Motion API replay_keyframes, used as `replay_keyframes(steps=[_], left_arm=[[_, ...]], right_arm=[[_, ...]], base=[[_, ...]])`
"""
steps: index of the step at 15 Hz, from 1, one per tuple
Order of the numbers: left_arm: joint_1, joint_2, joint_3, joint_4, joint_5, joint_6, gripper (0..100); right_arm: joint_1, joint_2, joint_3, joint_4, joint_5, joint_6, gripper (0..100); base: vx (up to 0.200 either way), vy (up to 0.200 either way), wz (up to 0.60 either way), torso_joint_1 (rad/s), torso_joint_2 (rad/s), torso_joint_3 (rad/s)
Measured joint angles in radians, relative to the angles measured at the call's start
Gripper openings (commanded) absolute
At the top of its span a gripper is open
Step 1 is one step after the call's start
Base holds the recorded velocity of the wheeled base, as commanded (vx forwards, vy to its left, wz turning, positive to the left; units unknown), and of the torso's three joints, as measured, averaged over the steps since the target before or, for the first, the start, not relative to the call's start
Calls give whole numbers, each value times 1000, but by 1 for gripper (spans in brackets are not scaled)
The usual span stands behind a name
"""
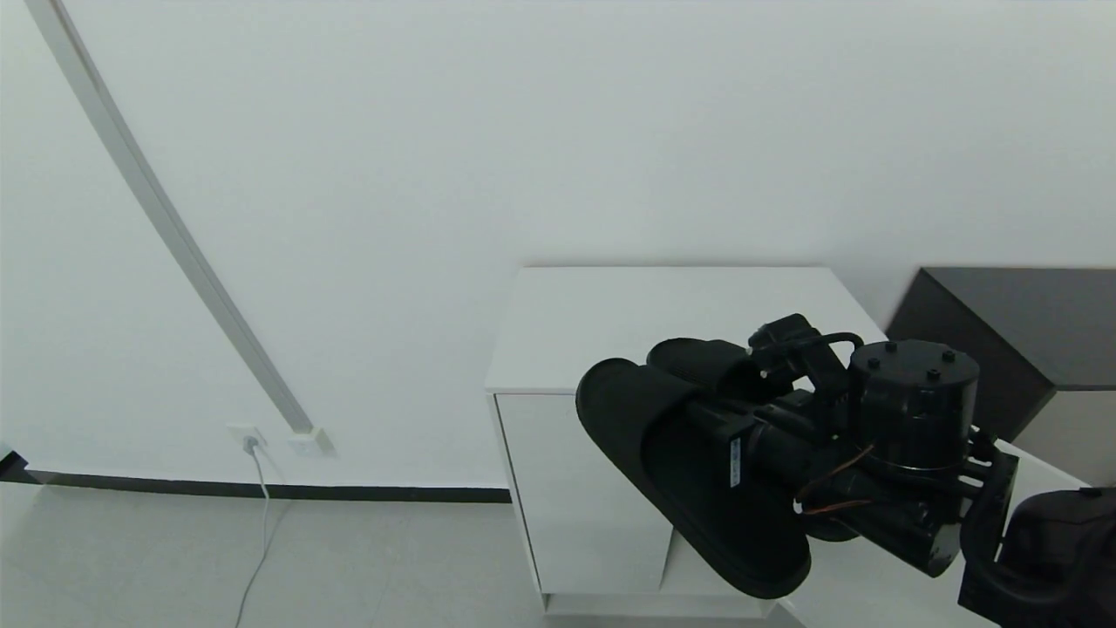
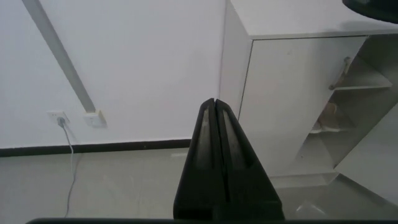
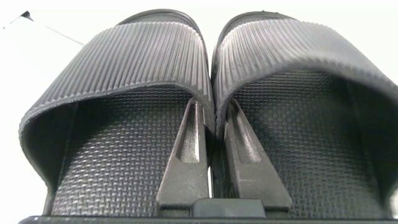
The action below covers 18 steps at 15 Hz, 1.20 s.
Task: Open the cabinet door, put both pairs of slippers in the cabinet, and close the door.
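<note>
1. Step in hand: carry-in of a slipper pair. Door opening judged done. White flat-panel box cabinet (image 1: 645, 323) has one bay open, w/ white shelves (image 2: 364, 87) exposed beside a closed front panel (image 2: 292, 106).
2. Right gripper (image 3: 213, 124): pinching a pair of black ribbed rubber slide slippers (image 1: 689, 453). One of its fingers (image 3: 186, 155) sits inside each slipper, w/ the two adjoining strap walls clamped between them.
3. Slipper location: held in air just in front of the cabinet front, not yet inside. In head view, toes aim to approx. 10 o'clock and the cabinet top lies at 12 o'clock of the pair.
4. Left gripper (image 2: 216, 124): fingers pressed together, nothing between. Aimed at the cabinet side and floor.
5. Pale items on the mid shelves: too small to identify. Status of the 2nd pair: cannot tell.
6. Next move, as judged: swing the pair toward the open bay, at approx. 3 o'clock of the closed panel. Level the soles w/ a free shelf, push in toe-first, then release and back straight out.
7. Caution: grip is on the strap walls only, so the heels hang free. Clear shelf edges and the bay frame before release, or one slipper may twist out.
8. Ref. only: white wall socket (image 1: 248, 436) at 9 o'clock of the cabinet, not part of the task.
</note>
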Motion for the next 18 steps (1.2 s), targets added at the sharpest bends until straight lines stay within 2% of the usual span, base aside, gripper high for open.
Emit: replay_keyframes(steps=[11,18], left_arm=[[0,0,0,0,-1,0,0],[1,0,0,-1,-1,0,0]], right_arm=[[14,-1,9,-3,0,0,0],[38,-2,26,-4,-2,-2,0]], base=[[0,-200,0,3,3,2],[0,0,0,0,0,0]])
